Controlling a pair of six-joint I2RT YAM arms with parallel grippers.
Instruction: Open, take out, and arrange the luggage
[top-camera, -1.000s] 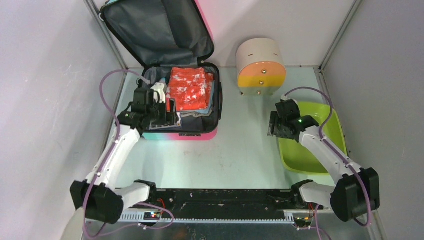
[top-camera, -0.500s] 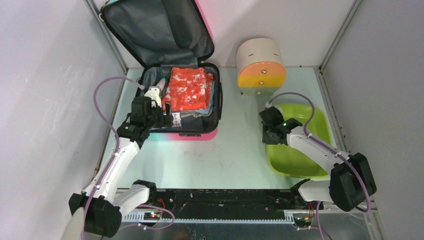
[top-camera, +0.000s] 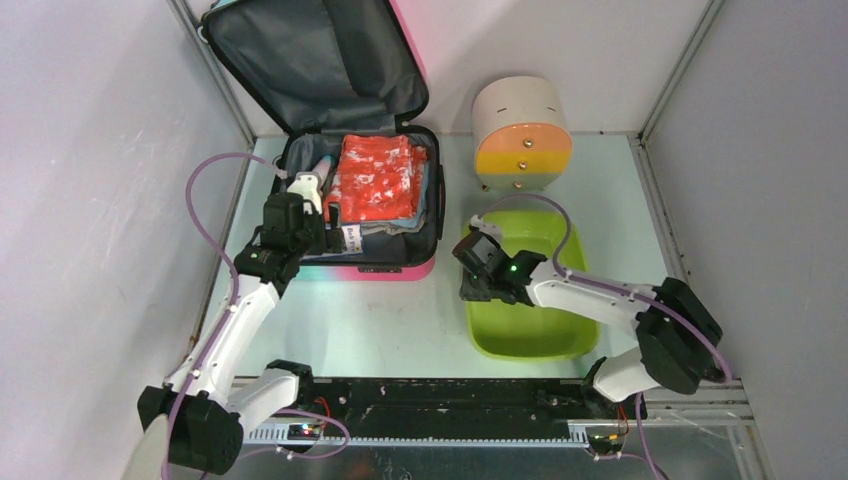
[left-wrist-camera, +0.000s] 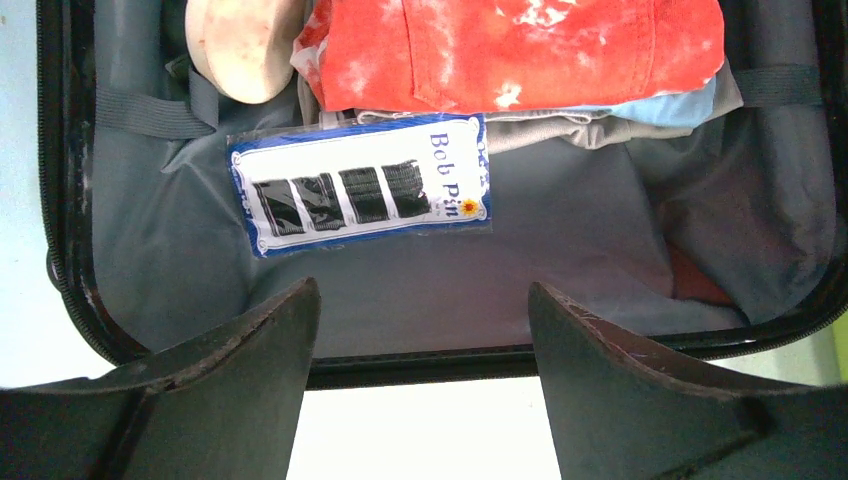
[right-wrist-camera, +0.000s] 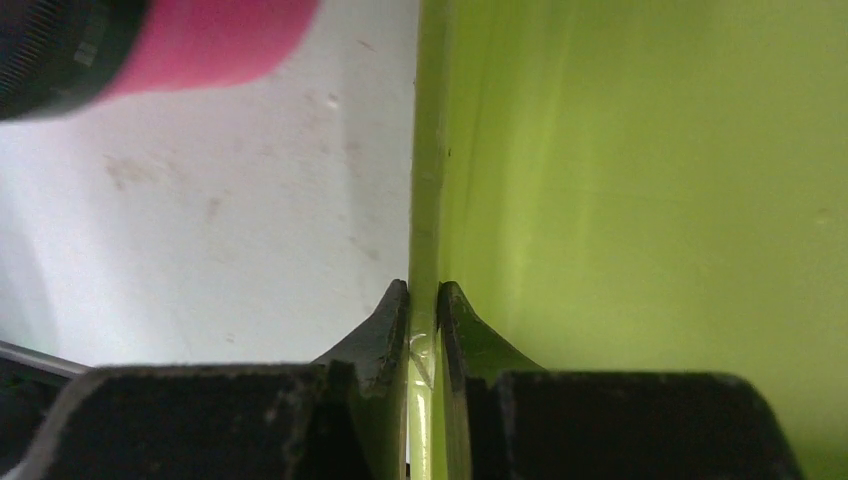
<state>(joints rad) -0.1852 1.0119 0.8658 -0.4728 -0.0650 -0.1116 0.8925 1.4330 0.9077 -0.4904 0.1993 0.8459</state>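
The luggage (top-camera: 372, 268) lies open at the back left, its grey-lined lid (top-camera: 310, 60) leaning on the wall. Inside are a red garment (top-camera: 378, 178) on folded clothes and a blue Bob Pin packet (left-wrist-camera: 360, 185) on the lining. My left gripper (top-camera: 335, 228) is open and empty above the suitcase's front rim; in the left wrist view (left-wrist-camera: 423, 295) the packet lies just beyond the fingertips. My right gripper (top-camera: 470, 275) is shut on the left rim of the lime-green tray (top-camera: 530, 320), as the right wrist view (right-wrist-camera: 424, 292) shows.
A beige cylinder with an orange-yellow face (top-camera: 521, 130) stands at the back, just behind the tray. A long pinkish item (left-wrist-camera: 245, 45) lies in the suitcase's far left corner. The suitcase's pink corner (right-wrist-camera: 210, 40) shows left of the tray. Walls enclose three sides.
My right gripper has dragged the green tray leftward from the right wall toward the middle of the table. My left gripper drew back slightly and then stayed still above the suitcase's front rim.
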